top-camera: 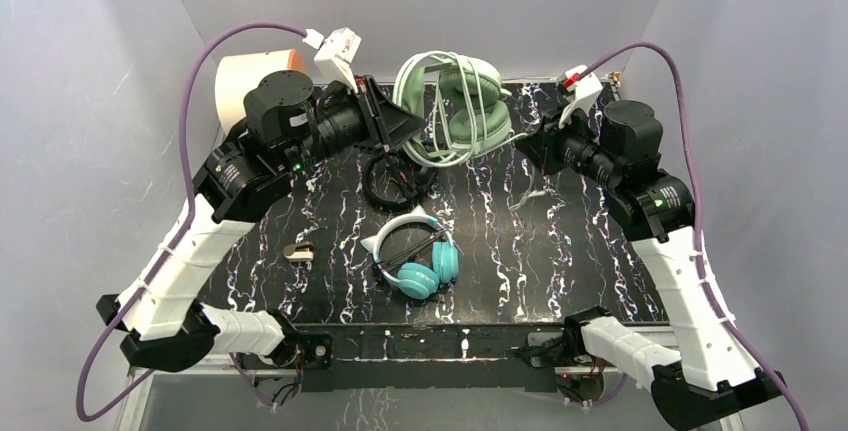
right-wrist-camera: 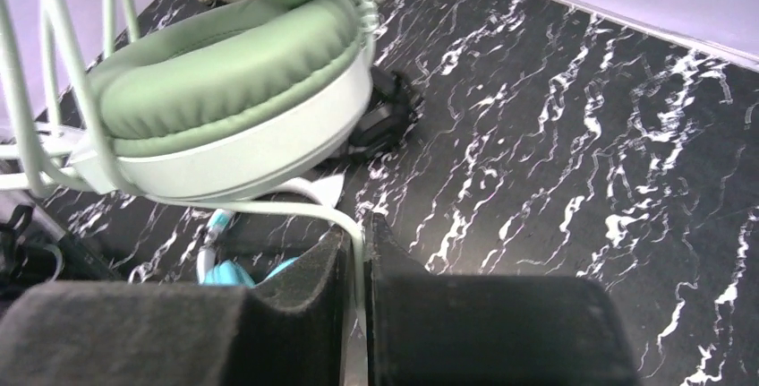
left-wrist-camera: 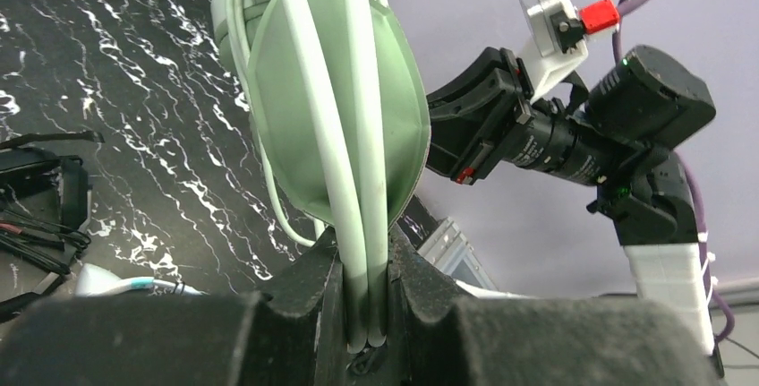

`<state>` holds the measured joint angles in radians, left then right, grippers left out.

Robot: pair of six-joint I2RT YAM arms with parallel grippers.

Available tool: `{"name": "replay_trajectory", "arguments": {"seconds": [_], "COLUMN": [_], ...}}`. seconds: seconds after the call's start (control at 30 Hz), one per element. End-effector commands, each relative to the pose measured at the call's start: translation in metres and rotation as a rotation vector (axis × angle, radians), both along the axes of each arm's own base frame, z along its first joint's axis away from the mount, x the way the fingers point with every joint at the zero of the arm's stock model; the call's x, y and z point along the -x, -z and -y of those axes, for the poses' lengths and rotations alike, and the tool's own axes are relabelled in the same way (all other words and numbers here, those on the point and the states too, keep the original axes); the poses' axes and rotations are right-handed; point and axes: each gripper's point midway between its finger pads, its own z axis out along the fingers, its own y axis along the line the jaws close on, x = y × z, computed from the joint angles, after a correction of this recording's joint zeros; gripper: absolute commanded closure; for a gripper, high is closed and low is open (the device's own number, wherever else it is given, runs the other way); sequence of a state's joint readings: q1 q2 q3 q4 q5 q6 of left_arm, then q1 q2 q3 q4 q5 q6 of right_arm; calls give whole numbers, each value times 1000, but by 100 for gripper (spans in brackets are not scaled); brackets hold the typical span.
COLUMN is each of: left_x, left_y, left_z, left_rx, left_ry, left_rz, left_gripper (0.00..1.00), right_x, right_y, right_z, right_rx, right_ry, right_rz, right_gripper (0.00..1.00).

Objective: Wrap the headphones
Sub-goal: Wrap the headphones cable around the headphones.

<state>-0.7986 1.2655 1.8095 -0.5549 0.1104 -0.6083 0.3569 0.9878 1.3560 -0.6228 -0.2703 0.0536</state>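
A black worktop point(top-camera: 560, 251) veined with white marbling sits between pale grey walls point(top-camera: 420, 1). A peach-coloured cylinder point(top-camera: 240, 81) with an orange edge sits at its back-left corner. A small tan object point(top-camera: 298, 250) rests well apart, left of centre.

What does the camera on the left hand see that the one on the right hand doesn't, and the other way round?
Only the left wrist view shows the right arm and the left gripper pinching two strands of pale cable. Only the right wrist view shows the padded ear cushion and the right gripper shut on one strand. Both show the green headphones and the black marbled table.
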Motion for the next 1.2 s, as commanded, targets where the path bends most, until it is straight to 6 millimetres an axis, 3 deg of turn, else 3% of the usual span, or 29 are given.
{"name": "replay_trajectory", "arguments": {"seconds": [0.0,0.2,0.43,0.67,0.73,0.8,0.87,1.0,1.1,1.17], "left_x": [4,-10,-6,-8,-9,-11,-12,-15,-17,-11], "left_y": [-26,-23,-32,-29,-27,-23,-14,11,34,44], "left_z": [-30,-43,-43,-51,-51,-50,-47,-41,-30,-12], "left_rx": [61,127,134,95,84,50,-18,-187,-286,-321], "left_ry": [-101,-219,-205,-239,-243,-242,-225,-182,-117,-6], "left_rz": [54,58,49,41,43,41,25,-32,-66,-94], "left_gripper": [100,100,100,100,100,100,100,100,100,100], "right_x": [-34,-64,-97,-112,-114,-111,-103,-83,-56,-35], "right_y": [-26,5,30,32,31,20,14,2,-20,-34], "right_z": [25,53,63,88,85,69,57,57,57,48], "right_rx": [-96,-244,-337,-289,-216,-116,3,240,324,395], "right_ry": [237,490,605,742,705,575,456,320,224,94], "right_rz": [123,206,316,400,423,464,488,486,563,681], "right_gripper": [81,82,84,79,86,100,100,100,100,100]}}
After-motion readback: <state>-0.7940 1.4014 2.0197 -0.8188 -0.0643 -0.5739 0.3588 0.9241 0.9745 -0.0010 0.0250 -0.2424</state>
